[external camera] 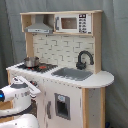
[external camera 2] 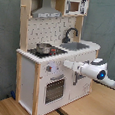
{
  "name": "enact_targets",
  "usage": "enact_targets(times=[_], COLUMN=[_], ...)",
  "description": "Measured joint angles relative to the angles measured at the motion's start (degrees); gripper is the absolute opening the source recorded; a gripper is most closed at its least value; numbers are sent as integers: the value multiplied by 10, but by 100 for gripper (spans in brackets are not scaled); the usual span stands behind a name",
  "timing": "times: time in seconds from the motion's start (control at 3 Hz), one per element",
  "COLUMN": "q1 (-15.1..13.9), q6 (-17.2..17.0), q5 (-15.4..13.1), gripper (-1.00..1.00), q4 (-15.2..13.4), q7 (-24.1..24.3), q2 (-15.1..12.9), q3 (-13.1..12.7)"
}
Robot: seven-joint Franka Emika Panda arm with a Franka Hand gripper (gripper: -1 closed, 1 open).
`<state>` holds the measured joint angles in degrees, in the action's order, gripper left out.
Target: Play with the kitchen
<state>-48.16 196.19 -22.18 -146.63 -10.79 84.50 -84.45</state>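
Observation:
The kitchen [external camera: 95, 107] [external camera 2: 26, 75] stands upright, white and light wood, in both exterior views. It has a grey hood [external camera 2: 46, 13], a black faucet [external camera: 84, 59] over the sink [external camera: 72, 73], and a metal pot [external camera 2: 43, 48] on the stove. My gripper [external camera 2: 66, 63] hangs in front of the kitchen's front panel, just right of the left knob and above the windowed oven door [external camera 2: 54, 88]. In the first exterior view my gripper [external camera: 34, 89] comes in from the lower left and points at the front panel. Whether it touches the panel is unclear.
A toy microwave [external camera: 72, 23] sits on the top shelf beside the hood. The kitchen stands on a wooden surface [external camera 2: 88, 109] with a seam in it. A dark curtain [external camera 2: 5, 38] hangs behind. My white arm [external camera 2: 99, 73] reaches in from the second exterior view's right.

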Motion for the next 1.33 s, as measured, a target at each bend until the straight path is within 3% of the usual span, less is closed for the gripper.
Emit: enact_targets(times=[1.33], q1=[-2], q6=[17], q5=[2], gripper=[-100], q4=[-3], q7=[250], q2=[-3], q3=[2])
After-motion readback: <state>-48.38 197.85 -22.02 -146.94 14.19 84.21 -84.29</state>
